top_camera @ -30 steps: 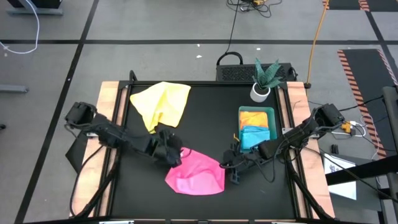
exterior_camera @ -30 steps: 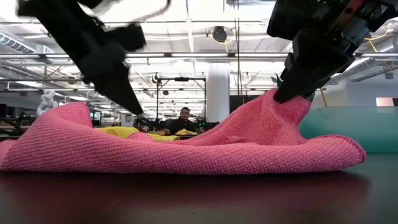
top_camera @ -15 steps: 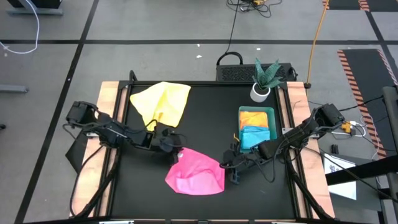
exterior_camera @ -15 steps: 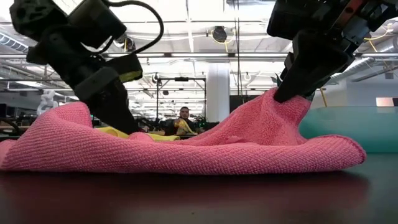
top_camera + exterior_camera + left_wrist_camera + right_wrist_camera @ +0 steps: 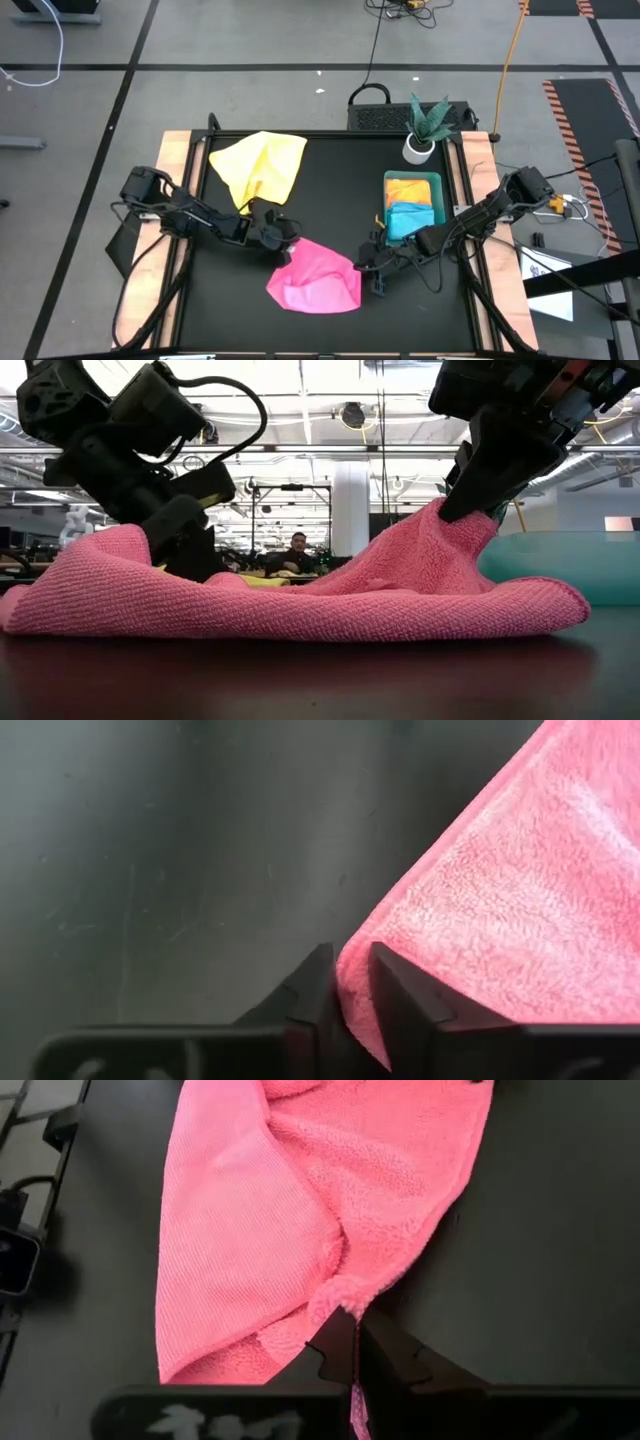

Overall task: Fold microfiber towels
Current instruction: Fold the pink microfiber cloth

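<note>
High: green tray (image 5: 437, 183) holds an orange-yellow towel (image 5: 404, 190) and a light blue towel (image 5: 410, 218); pink towel (image 5: 315, 277) lies crumpled just left of tray, yellow towel (image 5: 261, 165) farther left.
Low: pink terry pile is ribbed and soft.
Left wrist: left gripper (image 5: 345, 982) is slightly open around the pink corner.
Right wrist: right gripper (image 5: 357, 1342) is clamped on the pink edge.

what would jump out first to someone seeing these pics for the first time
The pink towel lies crumpled at the front middle of the black table, with both dark arms reaching in to it. The left end effector has a corner of its edge between its fingers, and the right end effector is shut on the opposite edge, lifting it into a peak. Behind, a yellow towel lies spread at the back left, and a green tray on the right holds folded towels.
</note>
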`<action>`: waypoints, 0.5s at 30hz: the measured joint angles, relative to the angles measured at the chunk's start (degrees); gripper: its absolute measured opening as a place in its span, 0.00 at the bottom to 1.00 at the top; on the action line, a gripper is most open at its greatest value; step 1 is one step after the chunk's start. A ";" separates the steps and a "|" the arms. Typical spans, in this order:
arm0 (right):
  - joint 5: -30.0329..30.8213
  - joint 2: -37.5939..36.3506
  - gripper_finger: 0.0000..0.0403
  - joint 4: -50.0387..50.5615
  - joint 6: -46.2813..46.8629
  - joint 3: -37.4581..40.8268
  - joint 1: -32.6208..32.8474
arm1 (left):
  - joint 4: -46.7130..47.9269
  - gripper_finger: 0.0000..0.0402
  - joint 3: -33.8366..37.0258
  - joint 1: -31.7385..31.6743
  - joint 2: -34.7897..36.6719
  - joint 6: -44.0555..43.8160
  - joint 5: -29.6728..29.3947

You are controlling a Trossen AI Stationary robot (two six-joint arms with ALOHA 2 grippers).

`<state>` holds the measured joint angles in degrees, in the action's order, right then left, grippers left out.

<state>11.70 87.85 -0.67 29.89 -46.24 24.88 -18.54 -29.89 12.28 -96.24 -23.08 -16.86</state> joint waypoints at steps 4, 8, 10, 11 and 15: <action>1.19 0.02 0.01 0.86 -3.27 0.00 -0.09 | 4.35 0.03 0.14 1.79 3.53 1.80 -2.96; 11.39 0.02 0.01 3.46 -5.05 -0.03 -1.21 | 10.29 0.01 0.22 5.30 9.78 1.73 -14.93; 15.61 0.02 0.01 4.91 -5.36 -0.02 -2.51 | 13.80 0.01 0.24 7.51 12.77 0.56 -22.46; 17.01 0.01 0.01 5.79 -5.36 -0.02 -3.35 | 14.33 0.01 0.24 8.42 13.61 0.02 -25.36; 18.51 0.02 0.07 6.93 -7.08 0.02 -7.26 | 16.39 0.01 0.22 10.57 15.04 -1.64 -30.00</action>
<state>30.22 87.88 6.26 22.81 -46.22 17.63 -2.15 -29.67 22.85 -81.21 -24.72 -46.87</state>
